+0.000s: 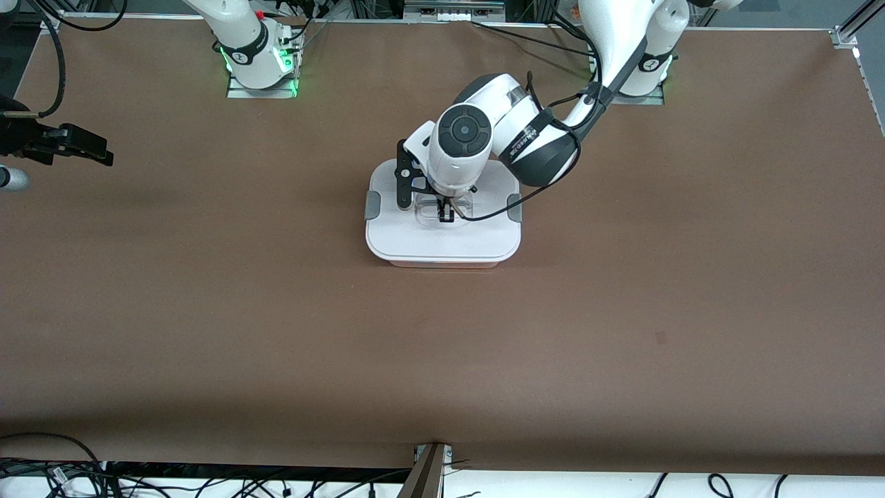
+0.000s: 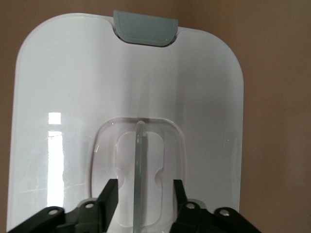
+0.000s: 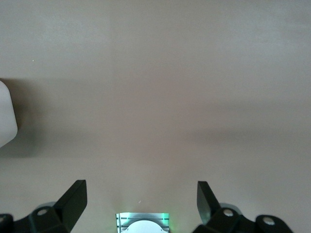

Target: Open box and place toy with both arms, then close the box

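Box (image 1: 442, 238) and lid are seen together near the middle of the worktop (image 1: 622, 311), the white lid (image 2: 126, 87) seated flat on the tub with a grey clip (image 2: 145, 29) at each short end. The toy cannot be seen in any view; it is judged to be inside the shut box, though this cannot be confirmed through the lid. The left hand (image 2: 141, 194) is over the clear handle (image 2: 140, 160) at the lid's centre, its fingers (image 2: 109, 196) set either side of the handle's upright bar with a gap showing on each side, so nothing is gripped by it. The right hand (image 1: 86, 149) hangs over bare worktop at the right arm's end of the table, its fingers (image 3: 75, 199) spread wide and empty, and that arm is judged to be waiting. By this reading the opening, placing and closing are taken as done, and only the withdrawal of the left hand is thought to be left. Whether the clips are latched cannot be told.
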You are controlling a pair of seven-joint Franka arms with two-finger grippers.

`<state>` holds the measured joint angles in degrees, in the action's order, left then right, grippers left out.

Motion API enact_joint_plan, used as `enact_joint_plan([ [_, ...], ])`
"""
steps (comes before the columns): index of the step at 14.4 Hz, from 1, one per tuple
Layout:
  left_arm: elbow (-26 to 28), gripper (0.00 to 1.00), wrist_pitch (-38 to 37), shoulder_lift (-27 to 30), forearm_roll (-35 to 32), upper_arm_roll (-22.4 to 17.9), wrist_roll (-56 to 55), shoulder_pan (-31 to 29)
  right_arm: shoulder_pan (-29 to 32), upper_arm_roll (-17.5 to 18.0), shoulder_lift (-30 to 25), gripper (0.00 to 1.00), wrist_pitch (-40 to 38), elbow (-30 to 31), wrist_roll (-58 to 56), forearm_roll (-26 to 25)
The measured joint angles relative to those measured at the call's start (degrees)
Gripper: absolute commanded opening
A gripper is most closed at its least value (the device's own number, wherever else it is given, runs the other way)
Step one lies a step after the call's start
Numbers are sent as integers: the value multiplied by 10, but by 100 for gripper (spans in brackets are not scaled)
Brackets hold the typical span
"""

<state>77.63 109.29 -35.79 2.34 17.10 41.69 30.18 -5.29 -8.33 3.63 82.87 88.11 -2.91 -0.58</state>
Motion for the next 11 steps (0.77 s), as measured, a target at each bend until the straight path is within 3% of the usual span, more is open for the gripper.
enact_joint_plan([
  [6,-30,100,-126,70,-4,-40,-66,-11,0,0,1,100,1,0,0,0],
  [11,-92,100,-206,99,-76,-61,-67,-45,0,0,8,100,3,-11,-1,0],
])
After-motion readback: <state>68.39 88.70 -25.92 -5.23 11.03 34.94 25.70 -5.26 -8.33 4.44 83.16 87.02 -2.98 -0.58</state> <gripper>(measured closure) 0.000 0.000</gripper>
